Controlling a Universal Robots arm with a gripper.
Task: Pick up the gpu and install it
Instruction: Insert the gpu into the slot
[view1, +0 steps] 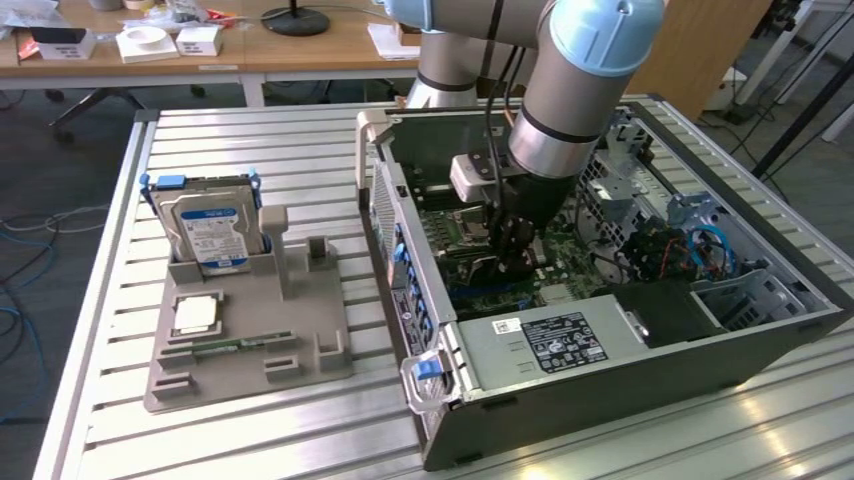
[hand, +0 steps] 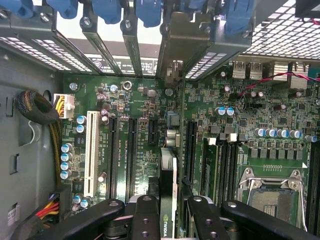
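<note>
Because the fingers (hand: 145, 220) are closed narrowly on both faces of the gpu (hand: 168, 172), the card stands on its edge between them. I judge this is so that its lower edge can meet a slot straight. The gpu hangs inside the open computer case (view1: 561, 410), close over the green motherboard (hand: 140, 95). It is in line with the long black expansion slots (hand: 131, 150) and not far from the white slot (hand: 91, 150); whether it touches a slot I cannot tell. On the card's upper edge, between the fingers, a small green and white mark seems to read NVIDIA. The gripper (view1: 514, 260) reaches down into the case from above.

Outside the case, on the slatted worktop (view1: 240, 140), a grey fixture (view1: 254, 350) keeps a hard drive (view1: 211, 235) upright, probably so that parts are easy to take. The writing on its blue label and on the power supply sticker (view1: 561, 340) is too small to read.
</note>
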